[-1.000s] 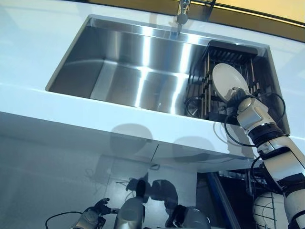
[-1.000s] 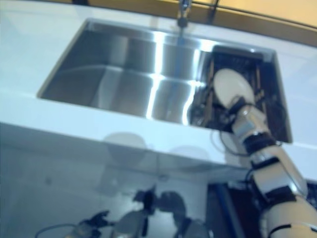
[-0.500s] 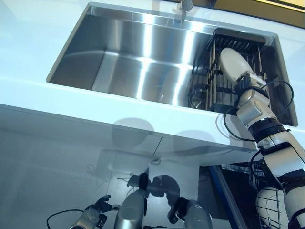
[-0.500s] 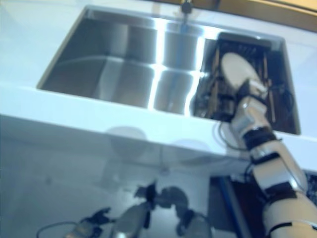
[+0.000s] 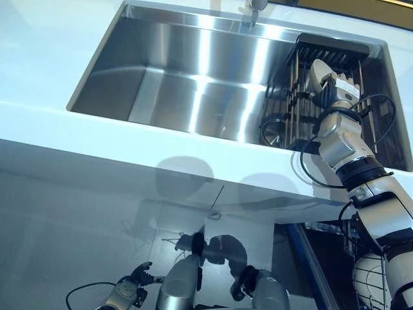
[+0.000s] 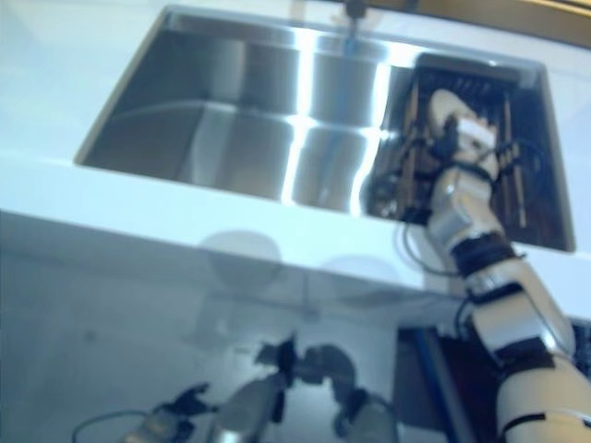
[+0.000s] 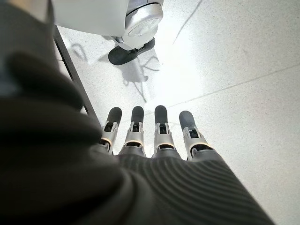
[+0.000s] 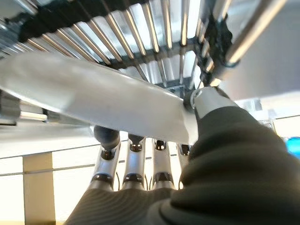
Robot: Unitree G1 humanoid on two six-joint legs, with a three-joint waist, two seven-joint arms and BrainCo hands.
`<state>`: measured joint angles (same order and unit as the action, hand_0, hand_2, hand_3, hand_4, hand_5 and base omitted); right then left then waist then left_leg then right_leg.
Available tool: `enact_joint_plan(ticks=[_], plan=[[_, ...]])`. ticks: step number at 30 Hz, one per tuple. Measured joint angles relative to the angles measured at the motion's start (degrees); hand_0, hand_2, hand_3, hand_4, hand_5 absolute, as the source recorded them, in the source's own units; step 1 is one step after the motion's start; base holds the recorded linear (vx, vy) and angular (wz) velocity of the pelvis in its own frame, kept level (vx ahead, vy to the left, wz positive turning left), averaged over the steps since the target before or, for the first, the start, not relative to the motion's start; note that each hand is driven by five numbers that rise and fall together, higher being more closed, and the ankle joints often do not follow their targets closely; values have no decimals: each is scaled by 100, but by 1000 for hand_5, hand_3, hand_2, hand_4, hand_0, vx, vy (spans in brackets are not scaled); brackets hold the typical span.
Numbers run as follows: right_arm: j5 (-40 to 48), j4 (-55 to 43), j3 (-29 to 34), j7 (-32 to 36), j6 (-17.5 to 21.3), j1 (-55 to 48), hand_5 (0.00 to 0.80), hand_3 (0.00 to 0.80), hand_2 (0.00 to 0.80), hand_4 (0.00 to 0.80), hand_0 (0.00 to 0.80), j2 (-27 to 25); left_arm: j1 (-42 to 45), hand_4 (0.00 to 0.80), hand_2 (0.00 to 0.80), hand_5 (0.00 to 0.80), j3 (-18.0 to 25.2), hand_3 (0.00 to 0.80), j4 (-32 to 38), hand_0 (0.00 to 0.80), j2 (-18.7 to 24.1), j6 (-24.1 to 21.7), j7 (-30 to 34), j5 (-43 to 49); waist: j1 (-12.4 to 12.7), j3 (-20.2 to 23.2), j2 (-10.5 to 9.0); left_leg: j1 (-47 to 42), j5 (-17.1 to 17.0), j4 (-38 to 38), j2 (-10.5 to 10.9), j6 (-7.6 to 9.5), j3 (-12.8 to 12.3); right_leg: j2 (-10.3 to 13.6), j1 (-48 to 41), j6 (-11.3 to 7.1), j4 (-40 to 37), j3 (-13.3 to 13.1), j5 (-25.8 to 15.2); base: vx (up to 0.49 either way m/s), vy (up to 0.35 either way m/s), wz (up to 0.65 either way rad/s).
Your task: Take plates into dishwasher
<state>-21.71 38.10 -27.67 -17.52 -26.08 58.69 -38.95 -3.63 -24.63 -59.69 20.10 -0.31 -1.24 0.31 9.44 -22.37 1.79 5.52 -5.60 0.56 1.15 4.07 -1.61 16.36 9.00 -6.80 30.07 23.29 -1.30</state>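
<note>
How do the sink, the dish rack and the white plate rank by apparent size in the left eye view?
1. sink
2. dish rack
3. white plate, partly covered by the right hand

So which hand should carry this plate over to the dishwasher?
The right hand: it already pinches the white plate at the drying rack in the sink. The left hand hangs open, low by the floor.
</note>
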Motion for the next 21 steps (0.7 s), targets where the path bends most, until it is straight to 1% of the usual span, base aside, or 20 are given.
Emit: enact_joint_plan(ticks=[6,9,12,14,16,21], plan=[[224,-389,92,-98,262,-118,800,800,800,800,800,-85,24,0,0,0,14,0,8,0,0,1,-10,1,-51,0,-1,-193,5,89,-8,24,-25,-26,-179,0,-99,-9,0,9,-15,-2],[290,-792,254,-106,375,-221,800,800,800,800,800,-276,28,0,0,0,112,0,25,0,-24,0,-10,2,-56,1,-4,-203,13,91,-8,35,-59,-58,-241,0,-230,-9,0,17,-32,-5],[336,-1040,310,-105,416,-303,800,800,800,800,800,-411,52,0,0,0,119,0,24,0,-28,1,-10,6,-63,8,-26,-330,11,151,-7,37,-89,-64,-324,-1,-249,-25,0,15,-43,-5],[338,-1323,477,-107,461,-395,800,800,800,800,800,-488,67,0,0,0,130,0,22,0,-24,4,-14,9,-69,13,-49,-399,-10,187,-11,14,-118,-73,-371,-1,-262,-41,0,7,-41,-6],[341,-1585,591,-107,474,-518,800,800,800,800,800,-522,110,0,0,0,154,0,23,0,-5,5,-21,14,-87,39,-96,-482,-6,223,-23,10,-134,-105,-451,-1,-333,-56,-1,10,-43,-4],[554,-1976,816,-115,548,-739,800,800,800,800,800,-531,153,0,0,0,367,0,18,0,32,8,-23,20,-121,161,-311,-502,-1,240,-33,4,-156,-137,-495,-2,-425,-70,0,-12,-49,-3]])
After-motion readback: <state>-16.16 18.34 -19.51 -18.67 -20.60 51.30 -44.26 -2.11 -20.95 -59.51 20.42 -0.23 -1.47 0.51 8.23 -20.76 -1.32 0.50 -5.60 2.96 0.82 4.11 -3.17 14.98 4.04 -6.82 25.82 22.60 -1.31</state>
